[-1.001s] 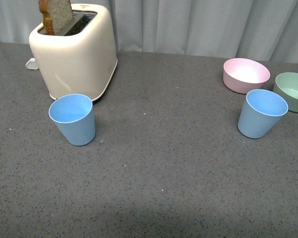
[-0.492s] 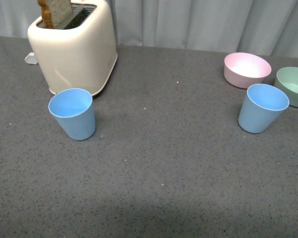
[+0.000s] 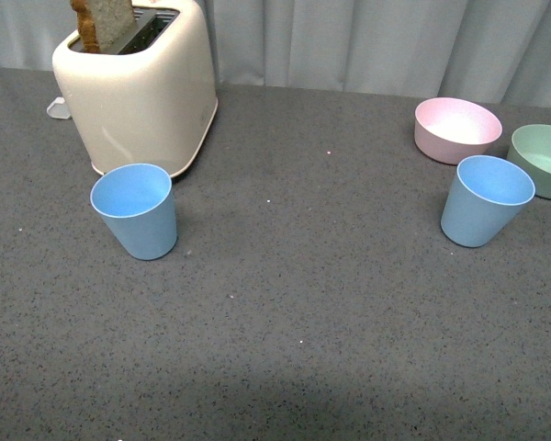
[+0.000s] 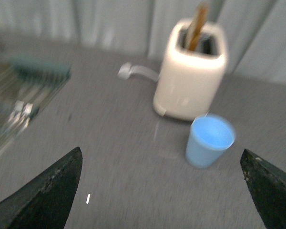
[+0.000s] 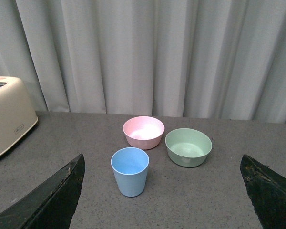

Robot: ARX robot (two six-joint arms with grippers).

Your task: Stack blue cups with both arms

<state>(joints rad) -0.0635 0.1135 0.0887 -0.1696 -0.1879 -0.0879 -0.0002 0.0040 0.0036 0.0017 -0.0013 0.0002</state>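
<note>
Two light-blue cups stand upright and empty on the grey table. One blue cup point(image 3: 136, 210) is at the left, just in front of the toaster; it also shows blurred in the left wrist view point(image 4: 209, 141). The other blue cup point(image 3: 484, 200) is at the right, in front of the bowls, and shows in the right wrist view point(image 5: 129, 171). Neither arm shows in the front view. My left gripper point(image 4: 163, 191) is open and empty, well short of its cup. My right gripper point(image 5: 163, 193) is open and empty, well short of its cup.
A cream toaster point(image 3: 138, 88) with a slice of bread in it stands at the back left. A pink bowl point(image 3: 456, 133) and a pale green bowl point(image 3: 543, 159) sit at the back right, close behind the right cup. A metal rack point(image 4: 16, 102) lies further left. Grey curtains hang behind.
The front view shifted slightly between the earliest frame and now, so everything sits a little higher in the picture. The cups, toaster and bowls have not moved on the table.
</note>
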